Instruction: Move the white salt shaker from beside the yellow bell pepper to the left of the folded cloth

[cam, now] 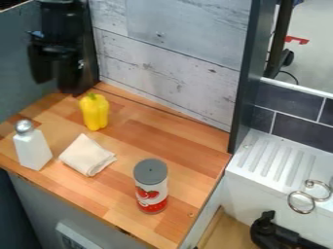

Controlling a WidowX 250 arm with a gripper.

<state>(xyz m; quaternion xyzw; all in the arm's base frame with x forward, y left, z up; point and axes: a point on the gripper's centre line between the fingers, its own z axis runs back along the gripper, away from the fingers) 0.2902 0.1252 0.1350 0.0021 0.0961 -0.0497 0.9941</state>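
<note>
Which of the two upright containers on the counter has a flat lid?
The red and white can, with a flat lid; the shaker has a rounded silver top.

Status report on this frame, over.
Gripper at upper left. Yellow pepper nearest it, upright on the wooden counter. Nothing seen between them; folded cloth, silver-topped bottle, gray-lidded can nearer the camera.
</note>
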